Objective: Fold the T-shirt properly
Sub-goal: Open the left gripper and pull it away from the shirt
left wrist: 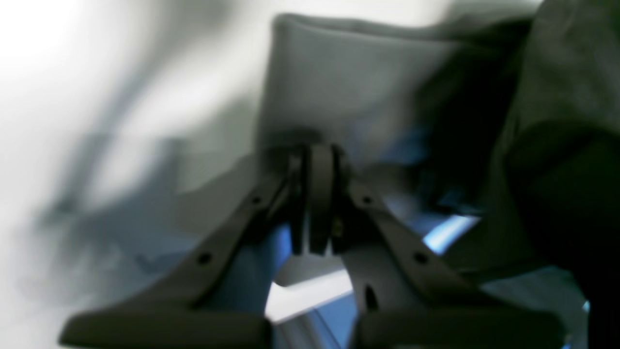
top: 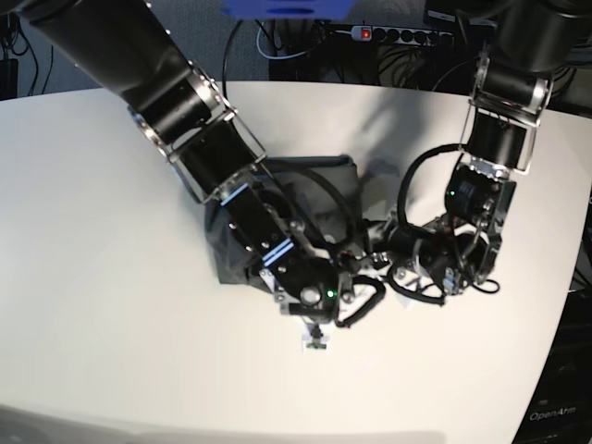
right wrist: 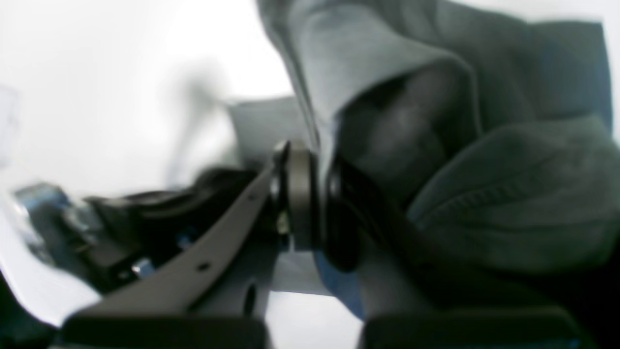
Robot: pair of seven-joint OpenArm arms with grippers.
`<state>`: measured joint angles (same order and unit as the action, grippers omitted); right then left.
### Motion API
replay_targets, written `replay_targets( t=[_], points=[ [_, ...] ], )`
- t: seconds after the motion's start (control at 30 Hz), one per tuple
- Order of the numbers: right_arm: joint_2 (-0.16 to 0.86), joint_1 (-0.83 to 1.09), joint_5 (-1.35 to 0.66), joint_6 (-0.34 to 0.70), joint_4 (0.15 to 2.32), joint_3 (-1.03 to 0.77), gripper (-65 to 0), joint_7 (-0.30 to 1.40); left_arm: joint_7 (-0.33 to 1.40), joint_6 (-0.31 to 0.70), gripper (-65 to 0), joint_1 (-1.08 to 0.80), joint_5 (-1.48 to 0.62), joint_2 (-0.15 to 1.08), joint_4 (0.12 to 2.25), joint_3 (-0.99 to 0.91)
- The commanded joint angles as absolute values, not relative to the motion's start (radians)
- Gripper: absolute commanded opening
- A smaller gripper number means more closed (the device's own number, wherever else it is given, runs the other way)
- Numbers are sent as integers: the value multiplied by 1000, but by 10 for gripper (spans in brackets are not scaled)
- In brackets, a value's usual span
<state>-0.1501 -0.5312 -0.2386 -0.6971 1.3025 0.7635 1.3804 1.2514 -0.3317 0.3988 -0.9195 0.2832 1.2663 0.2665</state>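
The right end effector has its jaws pressed together on a fold of the T-shirt, the grey cloth rising from between the tips and draping over to its right side in a thick hemmed roll. The left end effector is also closed; a pale-lit panel of the shirt stands just beyond its tips, but blur hides whether any cloth is actually pinched there. In the base view both end effectors sit low and close together at the near edge of the shirt, which lies bunched on the white counter behind and partly under the right arm, with the left arm bending in from the other side. The step in hand looks like carrying a gripped edge over to make a fold. To do it well, the two should probably travel at the same height and pace, keeping the edge taut between them so it lands straight, lower it flat before letting go, and avoid dragging the lower layer, which already looks rumpled.
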Motion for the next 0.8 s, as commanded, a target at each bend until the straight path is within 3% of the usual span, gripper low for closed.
replay_targets(
  t=[0.0, 0.23, 0.53, 0.77],
  points=[
    [-148, -535, -226, -698, 1299, 762, -649, 1396, 1265, -332, -632, 430, -998, 286, 1337, 229],
    [-151, -530, -225, -698, 1299, 765, -649, 1396, 1305, -357, -632, 414, -1007, 320, 1472, 136],
    [-153, -503, -223, -698, 1337, 765, -649, 1396, 1299, -352, -632, 394, -1127, 417, 1492, 62],
    [-148, -486, -223, -698, 1337, 763, -649, 1396, 1297, -352, -632, 383, -1133, 412, 1481, 68]
  ],
)
